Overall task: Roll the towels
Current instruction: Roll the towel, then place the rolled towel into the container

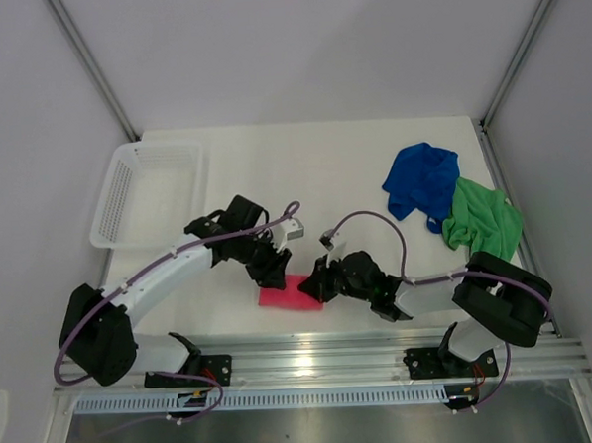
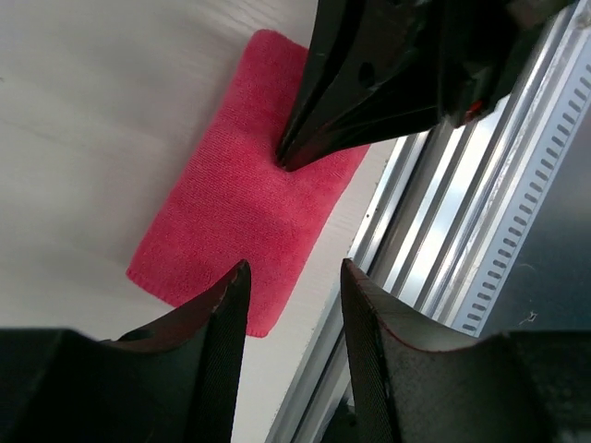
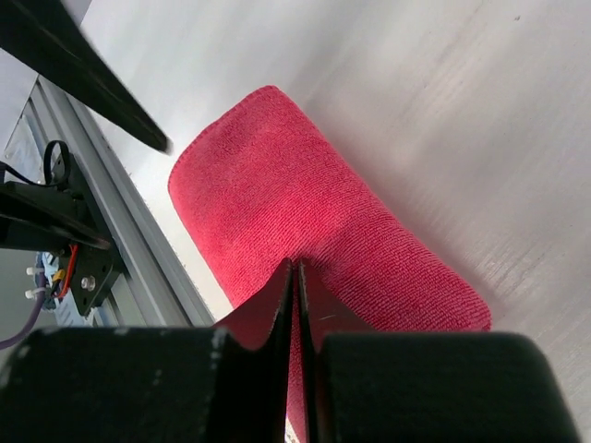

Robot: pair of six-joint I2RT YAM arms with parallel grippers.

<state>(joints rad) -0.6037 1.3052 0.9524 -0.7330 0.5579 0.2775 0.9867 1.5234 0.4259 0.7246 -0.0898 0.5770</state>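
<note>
a white table (image 1: 323, 170) sits inside pale walls, with a metal rail (image 1: 323, 359) along its near edge. the pink-red towel (image 1: 288, 296) lies just beyond that rail, near the middle, folded into a thick, narrow oblong with rounded long edges. both arms reach in over it.

the left gripper (image 2: 295, 269) hangs above the towel's left end, its jaws standing apart with a clear gap and nothing between them. the right gripper (image 3: 295, 266) comes at the towel from the other side. its two fingers are drawn together to a thin slit and their tips press onto the cloth about midway between the long edges. a small crease shows there, but it cannot be told whether any fabric is pinched.

the royal blue towel (image 1: 423, 180) lies crumpled well beyond and to the right of the pink-red towel. the bright green towel (image 1: 485, 222) is bunched against the blue one's right side. a white mesh basket (image 1: 116, 201) stands well to the left of the pink-red towel, towards the far edge.
</note>
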